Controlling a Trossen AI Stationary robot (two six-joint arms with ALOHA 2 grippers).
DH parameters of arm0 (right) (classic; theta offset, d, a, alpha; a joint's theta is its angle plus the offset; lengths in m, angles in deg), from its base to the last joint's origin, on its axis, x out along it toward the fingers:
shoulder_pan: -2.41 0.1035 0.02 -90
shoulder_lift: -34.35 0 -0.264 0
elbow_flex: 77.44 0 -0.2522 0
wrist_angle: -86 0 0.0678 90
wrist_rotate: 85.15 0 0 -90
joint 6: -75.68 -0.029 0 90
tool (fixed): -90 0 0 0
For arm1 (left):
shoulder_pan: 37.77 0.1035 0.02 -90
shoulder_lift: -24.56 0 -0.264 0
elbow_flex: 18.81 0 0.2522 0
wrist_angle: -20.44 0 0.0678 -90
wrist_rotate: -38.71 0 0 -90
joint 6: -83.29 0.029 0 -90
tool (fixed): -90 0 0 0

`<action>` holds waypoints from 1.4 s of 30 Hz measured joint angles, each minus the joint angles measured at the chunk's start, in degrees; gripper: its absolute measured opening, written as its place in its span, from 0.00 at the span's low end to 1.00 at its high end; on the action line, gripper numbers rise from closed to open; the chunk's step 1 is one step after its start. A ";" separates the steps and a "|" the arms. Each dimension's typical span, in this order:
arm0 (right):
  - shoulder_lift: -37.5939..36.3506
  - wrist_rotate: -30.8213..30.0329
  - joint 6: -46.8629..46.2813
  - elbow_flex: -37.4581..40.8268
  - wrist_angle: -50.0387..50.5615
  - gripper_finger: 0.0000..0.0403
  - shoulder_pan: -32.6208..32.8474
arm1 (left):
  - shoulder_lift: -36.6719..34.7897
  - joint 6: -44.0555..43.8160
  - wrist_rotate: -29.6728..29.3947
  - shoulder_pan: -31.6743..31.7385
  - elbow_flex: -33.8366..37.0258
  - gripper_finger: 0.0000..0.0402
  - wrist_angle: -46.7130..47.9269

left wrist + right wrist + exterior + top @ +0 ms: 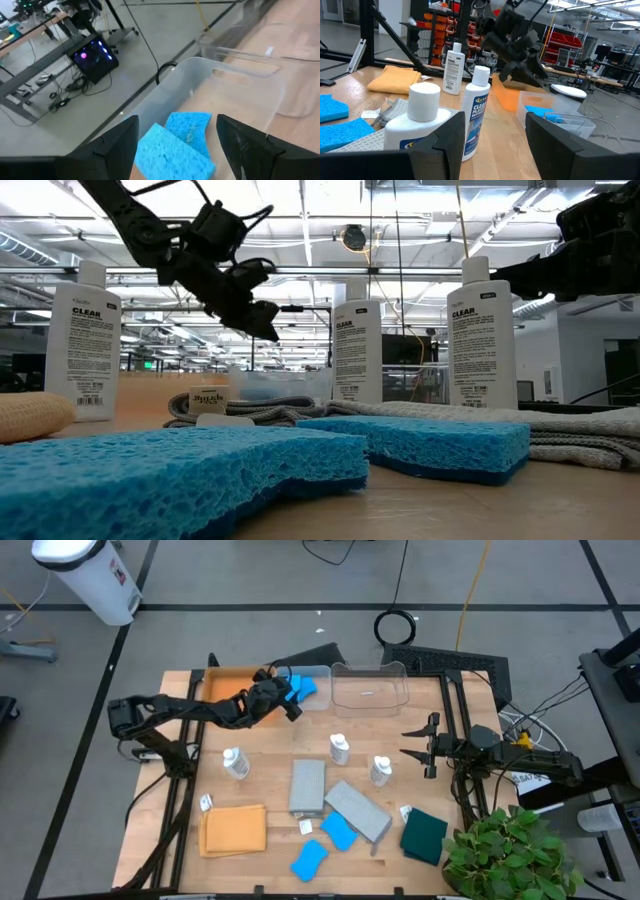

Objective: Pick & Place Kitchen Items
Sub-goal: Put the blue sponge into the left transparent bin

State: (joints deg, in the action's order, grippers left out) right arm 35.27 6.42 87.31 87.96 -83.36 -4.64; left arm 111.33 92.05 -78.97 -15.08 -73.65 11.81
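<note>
My left gripper (290,700) is open and empty above a clear bin (320,671) at the table's far side. Two blue sponges (187,127) lie in that bin, one partly on the other, and show between my left fingers (120,145) in the left wrist view. My right gripper (408,745) is open and empty at the right, facing three white bottles (380,771), (339,749), (236,762) that stand upright on the table. Two more blue sponges (338,830), (309,860), two grey cloths (307,785), (357,810), an orange cloth (233,830) and a dark green cloth (424,835) lie flat near the front.
An orange tray (225,685) sits at the far left, next to the bin with the sponges. A second clear bin (370,690) stands to that bin's right. A potted plant (505,855) overhangs the front right corner. Small white tags (205,802) lie among the cloths.
</note>
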 joint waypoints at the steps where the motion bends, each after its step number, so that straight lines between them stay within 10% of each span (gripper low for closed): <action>1: 0.00 0.00 -0.01 0.00 0.00 0.45 0.00 | -0.47 -0.03 0.01 -0.43 0.00 0.67 -0.08; 28: 0.01 0.00 0.00 0.01 -0.01 0.45 0.01 | -12.71 0.41 1.37 -12.39 0.04 0.67 -0.58; 42: 0.01 -0.01 -0.01 0.01 0.00 0.45 0.01 | -12.69 -3.28 23.76 -12.68 0.06 0.67 -1.94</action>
State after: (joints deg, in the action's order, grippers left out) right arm 35.27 6.41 87.30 87.97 -83.36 -4.63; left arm 98.65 88.77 -55.21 -27.77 -73.59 9.88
